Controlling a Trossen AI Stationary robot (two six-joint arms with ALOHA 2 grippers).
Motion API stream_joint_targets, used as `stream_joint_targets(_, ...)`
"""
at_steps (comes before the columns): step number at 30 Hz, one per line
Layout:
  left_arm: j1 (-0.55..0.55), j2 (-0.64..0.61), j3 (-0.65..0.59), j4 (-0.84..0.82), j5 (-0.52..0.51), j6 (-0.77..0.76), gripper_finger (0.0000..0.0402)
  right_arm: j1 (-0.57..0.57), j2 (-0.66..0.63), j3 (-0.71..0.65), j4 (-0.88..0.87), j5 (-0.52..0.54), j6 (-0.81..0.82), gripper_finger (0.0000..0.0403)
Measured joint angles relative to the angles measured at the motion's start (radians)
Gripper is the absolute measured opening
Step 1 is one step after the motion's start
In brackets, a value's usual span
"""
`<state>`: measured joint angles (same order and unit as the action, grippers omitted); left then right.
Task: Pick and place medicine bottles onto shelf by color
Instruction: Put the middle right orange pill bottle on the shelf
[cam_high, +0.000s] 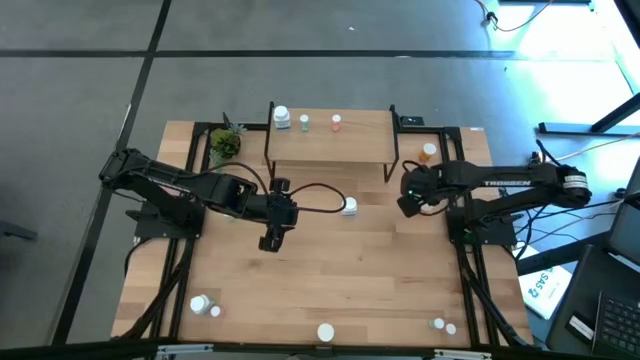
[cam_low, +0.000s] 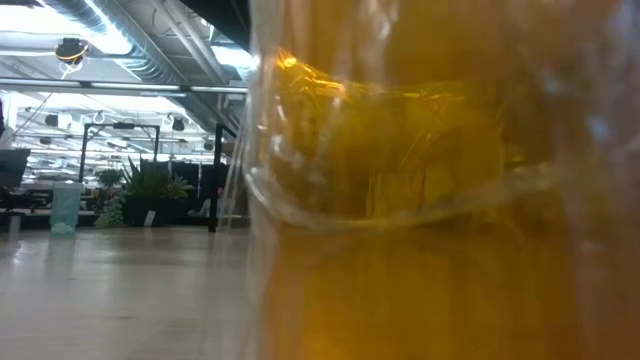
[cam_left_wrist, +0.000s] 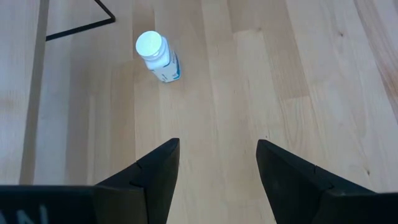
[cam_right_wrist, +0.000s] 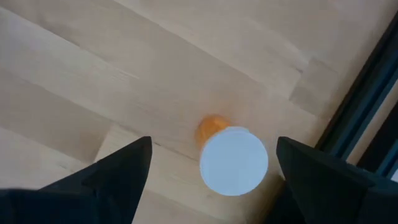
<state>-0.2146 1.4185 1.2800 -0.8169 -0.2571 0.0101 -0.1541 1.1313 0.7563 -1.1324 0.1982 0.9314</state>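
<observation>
Currently left tool (cam_high: 272, 240) sits over the middle of the light-wood counter (cam_high: 330, 290), in front of the low light-wood shelf on thin black legs (cam_high: 330, 140). Fingers (cam_left_wrist: 155, 171) spread moderately, nothing between them, just bare counter. A white-capped white bottle with a blue label (cam_left_wrist: 158, 57) stands ahead of it, apart from the fingers; in the high view it sits at (cam_high: 349, 207), right of the tool.

Right tool (cam_high: 410, 197) is off the shelf's right end, fingers (cam_right_wrist: 121, 171) spread wide, empty. A white-capped orange bottle (cam_right_wrist: 232, 158) stands upright on the counter below, in line with the gap between them; can't tell if there's any contact.

On the shelf: white bottle (cam_high: 282, 118), pale green one (cam_high: 305, 122), pink-red one (cam_high: 336, 123). More bottles along the counter's near edge (cam_high: 326, 332). Small green potted plant (cam_high: 225, 145) left of the shelf.

Low view is blocked by a blurred amber, see-through object (cam_low: 440, 180) right at the lens.
</observation>
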Motion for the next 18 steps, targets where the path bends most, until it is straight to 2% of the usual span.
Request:
stream_joint_targets(12,0.000,0.000,0.000,0.001,0.000,0.000,0.0207,-0.010,0.056,-0.003,-0.040,-0.054,0.003,0.0346)
stream_joint_targets(18,0.000,0.000,0.000,0.002,0.000,0.000,0.0207,-0.010,0.063,-0.057,0.005,-0.078,-0.019,0.0346)
